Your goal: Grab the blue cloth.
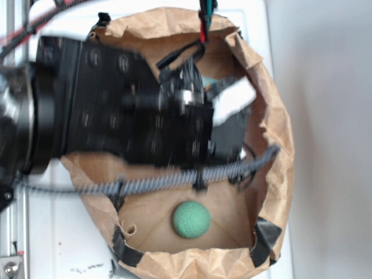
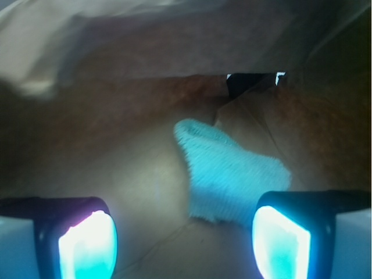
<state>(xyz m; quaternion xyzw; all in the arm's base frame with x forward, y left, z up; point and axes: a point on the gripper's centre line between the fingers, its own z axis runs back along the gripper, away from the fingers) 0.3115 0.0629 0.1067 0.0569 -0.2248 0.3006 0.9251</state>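
Observation:
The blue cloth (image 2: 232, 174) lies crumpled on the brown paper floor, a pale teal ribbed rag. In the wrist view it sits just ahead of my gripper (image 2: 181, 235), nearer the right finger (image 2: 279, 244) than the left finger (image 2: 87, 247). The fingers stand wide apart with the cloth just ahead of the gap between them, so the gripper is open and apart from the cloth. In the exterior view the black arm (image 1: 133, 110) reaches down into the bag and hides most of the cloth; only a teal patch (image 1: 220, 67) shows beside it.
A crumpled brown paper bag (image 1: 276, 133) walls in the whole work area. A round green textured ball (image 1: 191, 220) rests on the bag floor near its front side. A black cable chain (image 1: 174, 181) crosses the bag. The paper wall (image 2: 174, 46) rises close behind the cloth.

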